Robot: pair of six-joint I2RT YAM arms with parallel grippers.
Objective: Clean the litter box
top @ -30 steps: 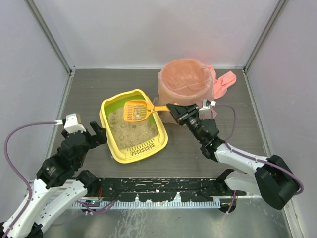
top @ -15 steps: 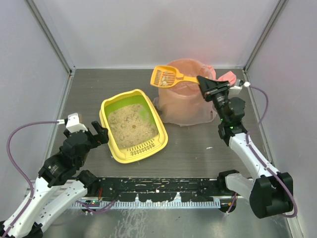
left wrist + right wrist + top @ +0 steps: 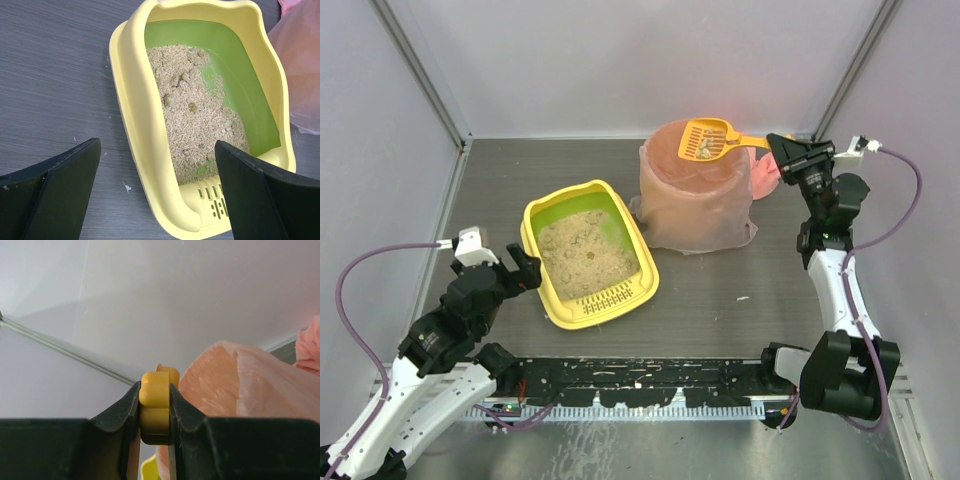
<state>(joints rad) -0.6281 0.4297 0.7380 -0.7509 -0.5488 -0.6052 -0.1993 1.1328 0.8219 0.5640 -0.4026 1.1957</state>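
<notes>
Orange plastic scoop [image 3: 708, 139], pinched by its handle in the closed right jaws, hangs loaded with pale clumps [image 3: 700, 148] over the mouth of the pink-lined bin [image 3: 695, 195], straight ahead of those jaws. A second ago it was only just lifting off the litter in the yellow litter box [image 3: 532, 240]; half a second ago it had reached the bin rim farthest from the jaws. The carry looks all but finished, with a tip of the scoop needed to drop the load. The left jaws have not moved: spread wide and empty, they hang just beside the box, well above the worktop [image 3: 720, 290], the tray lying ahead between them. Darker lumps [image 3: 170, 99] remain in the beige litter [image 3: 195, 130], so further passes seem likely.
</notes>
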